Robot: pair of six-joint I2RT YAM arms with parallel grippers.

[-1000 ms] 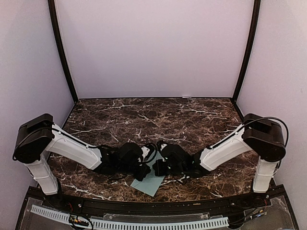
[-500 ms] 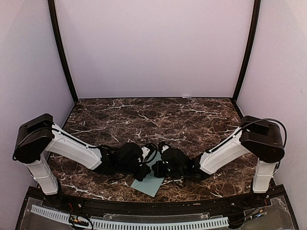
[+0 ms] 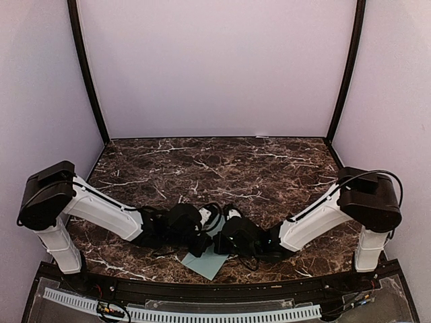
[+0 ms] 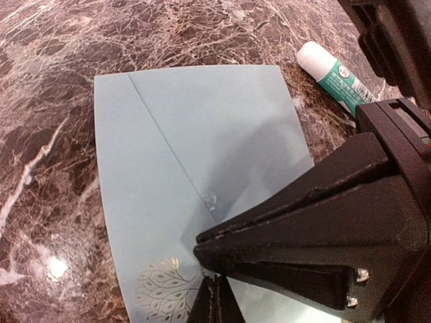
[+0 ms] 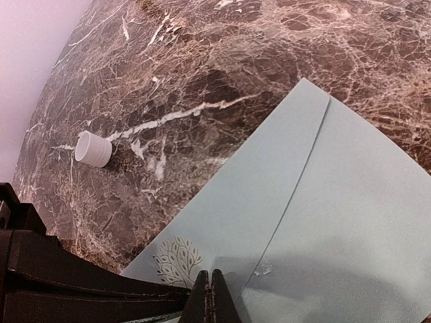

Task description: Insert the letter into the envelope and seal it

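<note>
Near the middle of the tabletop's near edge, the pale teal envelope lies flat and skewed, 1 corner toward that edge. The left fingers and right fingers, both pinched shut on nothing, meet directly over the point of its flap, beside a gold tree emblem. Neither arm is nearer. Pressing the seam looks next.

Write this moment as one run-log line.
envelope: flat, flap down | left pincer: shut at flap | right pincer: shut at flap | glue stick: beside envelope | white cap: apart
</note>
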